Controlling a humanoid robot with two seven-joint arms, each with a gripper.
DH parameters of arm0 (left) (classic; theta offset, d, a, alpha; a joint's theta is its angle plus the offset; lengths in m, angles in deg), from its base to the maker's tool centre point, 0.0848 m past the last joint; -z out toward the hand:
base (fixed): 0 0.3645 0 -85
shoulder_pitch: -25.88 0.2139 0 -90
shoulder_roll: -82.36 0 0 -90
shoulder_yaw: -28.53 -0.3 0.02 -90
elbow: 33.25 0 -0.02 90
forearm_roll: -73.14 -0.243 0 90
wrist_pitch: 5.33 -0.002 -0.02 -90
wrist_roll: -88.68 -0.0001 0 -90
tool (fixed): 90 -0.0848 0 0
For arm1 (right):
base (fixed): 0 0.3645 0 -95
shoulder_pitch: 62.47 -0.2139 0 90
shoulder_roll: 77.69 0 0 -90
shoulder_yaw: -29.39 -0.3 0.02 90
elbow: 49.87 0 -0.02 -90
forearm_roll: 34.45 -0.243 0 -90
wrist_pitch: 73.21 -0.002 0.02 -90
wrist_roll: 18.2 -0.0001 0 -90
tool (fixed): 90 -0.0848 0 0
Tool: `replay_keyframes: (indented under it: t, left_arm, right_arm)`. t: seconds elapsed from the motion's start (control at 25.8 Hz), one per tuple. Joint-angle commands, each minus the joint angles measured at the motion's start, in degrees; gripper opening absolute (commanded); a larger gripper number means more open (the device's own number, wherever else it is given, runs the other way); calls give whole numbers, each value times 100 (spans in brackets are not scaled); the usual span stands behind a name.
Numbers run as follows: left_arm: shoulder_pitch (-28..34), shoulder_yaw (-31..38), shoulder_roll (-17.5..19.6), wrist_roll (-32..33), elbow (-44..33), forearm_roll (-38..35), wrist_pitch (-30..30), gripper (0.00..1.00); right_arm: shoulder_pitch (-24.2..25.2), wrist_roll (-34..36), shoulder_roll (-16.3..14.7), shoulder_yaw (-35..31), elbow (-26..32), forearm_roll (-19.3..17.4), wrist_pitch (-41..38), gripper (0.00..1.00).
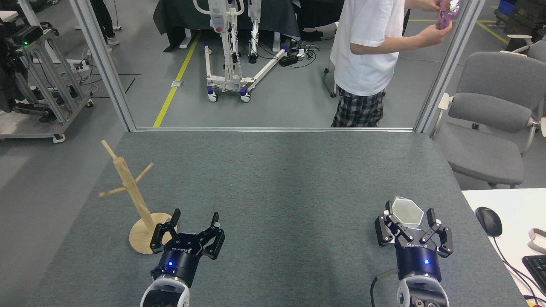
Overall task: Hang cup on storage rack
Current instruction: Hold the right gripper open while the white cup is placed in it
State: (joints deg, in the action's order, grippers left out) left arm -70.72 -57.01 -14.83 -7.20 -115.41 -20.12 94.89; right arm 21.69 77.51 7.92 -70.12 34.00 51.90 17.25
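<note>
Both arms entered from the bottom edge, each wrist showing a blue indicator light. Left gripper (195,219) sat low over the grey felt table (281,179), jaws spread apart with nothing between them; one left fingertip overlapped the rim of the rack's base in this view, though contact could not be confirmed. Right gripper (409,213) was at roughly the same depth on the right side of the table, fingers spread to either side of the cup (407,212). The white faceted cup stood upright with its hexagonal rim facing up, framed between the two fingers; whether the pads pressed against its walls could not be told from this angle. Its tab was not visible.

Storage rack (128,181) stood just beyond and left of the left gripper, near the table's left edge: round wooden disc base flat on the felt, post leaning up and to the left, short pegs angling outward, all of them bare. Cup and rack were well apart, on opposite sides of the table.

At the right edge, on a separate white desk (512,204), lay a black mouse (489,221) and the corner of a keyboard (536,268). Beyond the table's far edge, a grey office chair (490,128) stood to the right. A person (367,55) in a white shirt and checked shorts stood behind the frame, holding something pink. A white wheeled stand (230,59) stood farther back on the floor.
</note>
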Motion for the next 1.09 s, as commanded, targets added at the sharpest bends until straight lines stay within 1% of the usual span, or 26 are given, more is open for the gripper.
replay_keyframes:
  t: [0.0,0.12,0.5,0.62,0.74,0.93,1.05]
  left_arm:
    - [-7,2,-2,-10,-11,0,-2,99]
    - [-7,-7,-2,-160,-46,0,-2,99]
    - [-43,-33,-2,-125,-64,0,24,99]
    - [-51,-33,-11,-125,-64,0,15,99]
    - [-60,-33,-20,-116,-64,0,15,99]
    - [-60,-59,-20,-116,-28,0,6,99]
    - [-60,-59,-11,-116,-20,9,6,99]
  right_arm:
    - [4,1,-10,-25,7,-4,-2,99]
    - [-5,1,-36,-42,-2,-4,-2,99]
    - [57,1,-45,-42,-28,-12,-11,99]
    - [92,-26,-150,-104,-46,-30,-2,99]
    - [92,-43,-177,-438,-169,-39,-55,99]
    - [127,-43,-194,-499,-503,-39,-11,99]
    - [110,-43,-256,-508,-890,-30,-46,99]
